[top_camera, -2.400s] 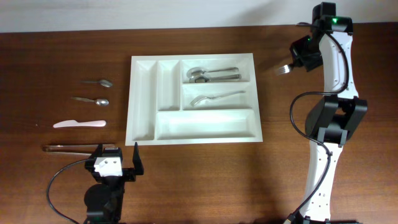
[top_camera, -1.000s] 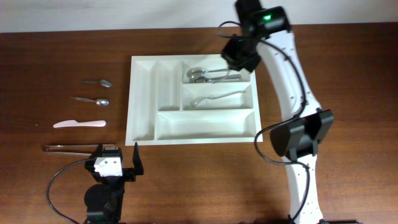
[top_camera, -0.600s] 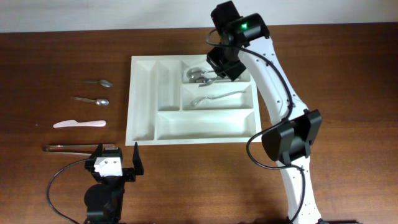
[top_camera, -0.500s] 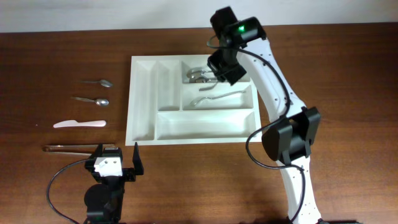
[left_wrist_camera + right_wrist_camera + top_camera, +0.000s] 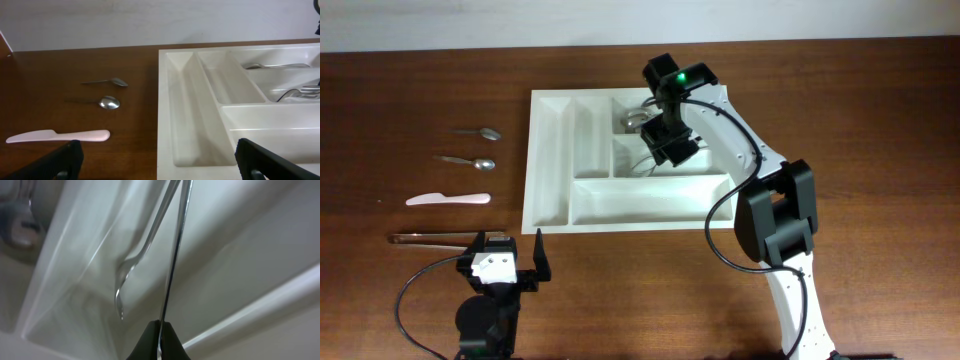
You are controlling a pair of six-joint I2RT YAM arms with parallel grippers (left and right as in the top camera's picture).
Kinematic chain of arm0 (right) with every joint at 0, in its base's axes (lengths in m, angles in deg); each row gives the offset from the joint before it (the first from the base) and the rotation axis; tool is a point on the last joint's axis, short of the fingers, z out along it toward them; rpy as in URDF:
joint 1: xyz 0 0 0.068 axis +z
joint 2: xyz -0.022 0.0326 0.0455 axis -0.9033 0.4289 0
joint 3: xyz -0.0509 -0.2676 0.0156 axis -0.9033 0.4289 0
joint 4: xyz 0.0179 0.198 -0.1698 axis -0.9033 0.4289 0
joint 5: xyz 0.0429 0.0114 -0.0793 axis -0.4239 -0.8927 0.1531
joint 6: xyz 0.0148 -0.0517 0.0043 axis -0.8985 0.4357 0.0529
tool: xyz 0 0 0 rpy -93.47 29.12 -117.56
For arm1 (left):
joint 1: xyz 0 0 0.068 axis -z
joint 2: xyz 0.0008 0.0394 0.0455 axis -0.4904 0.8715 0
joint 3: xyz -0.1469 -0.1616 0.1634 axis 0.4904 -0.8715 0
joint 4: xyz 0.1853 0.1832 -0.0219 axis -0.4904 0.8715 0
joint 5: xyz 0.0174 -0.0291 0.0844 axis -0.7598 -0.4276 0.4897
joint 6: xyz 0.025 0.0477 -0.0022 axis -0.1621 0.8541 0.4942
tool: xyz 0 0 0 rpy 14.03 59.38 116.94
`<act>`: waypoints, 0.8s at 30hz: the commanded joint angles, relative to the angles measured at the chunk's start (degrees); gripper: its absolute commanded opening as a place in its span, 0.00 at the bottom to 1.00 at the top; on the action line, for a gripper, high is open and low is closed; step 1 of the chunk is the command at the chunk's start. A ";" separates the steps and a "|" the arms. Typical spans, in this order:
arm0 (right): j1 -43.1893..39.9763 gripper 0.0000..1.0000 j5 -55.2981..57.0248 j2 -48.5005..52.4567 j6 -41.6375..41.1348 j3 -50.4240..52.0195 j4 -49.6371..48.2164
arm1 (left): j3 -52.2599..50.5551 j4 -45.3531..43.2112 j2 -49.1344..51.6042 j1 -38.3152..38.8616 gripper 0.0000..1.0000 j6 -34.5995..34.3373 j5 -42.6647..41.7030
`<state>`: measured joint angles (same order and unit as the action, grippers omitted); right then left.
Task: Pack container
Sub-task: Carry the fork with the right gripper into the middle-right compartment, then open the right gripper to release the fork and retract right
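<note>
1. Cutlery loose at the table's left: upper spoon [image 5: 480,131]; lower spoon [image 5: 472,161]; pale knife [image 5: 447,199]; long metal tool [image 5: 435,238], perhaps tongs; none of it packed yet.
2. Left gripper [image 5: 510,252] parked near the table's front edge, just beside that long tool; fingers spread wide, nothing between them.
3. Container [image 5: 640,200] lies flat mid-table, well apart from the loose pieces; both long narrow compartments and the front wide one are bare; spoons [image 5: 638,120] in the far wide one; a fork [image 5: 120,295] in the middle wide one.
4. Right gripper [image 5: 159,335] hangs low over that middle compartment; fingertips pinched tight on a slim steel handle [image 5: 175,255], seen edge-on; its head is out of view, but the tines seen earlier show it is a fork.
5. Step in hand, as we judge it: setting the held piece down beside the fork.
6. Next move calls for lowering until the handle lies along the compartment floor, clear of the divider; then parting the fingers and lifting straight up so nothing snags; the left-hand pieces remain to fetch.
</note>
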<state>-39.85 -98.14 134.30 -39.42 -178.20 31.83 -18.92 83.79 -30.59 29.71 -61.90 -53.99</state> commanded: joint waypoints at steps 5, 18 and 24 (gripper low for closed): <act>0.63 0.04 -0.15 -0.28 -2.25 0.24 -0.55 | 0.00 0.44 -0.39 -0.02 0.99 0.68 -0.81; 0.63 0.42 0.39 -0.28 -1.95 0.24 -3.52 | 0.00 0.44 -0.39 -0.02 0.99 0.68 -0.81; 0.61 0.46 0.26 -0.42 3.21 -0.55 -5.64 | 0.00 0.44 -0.39 -0.02 0.99 0.68 -0.81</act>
<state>-39.37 -98.44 134.30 -39.60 -178.18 26.43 -18.92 83.79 -30.59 29.71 -61.90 -53.99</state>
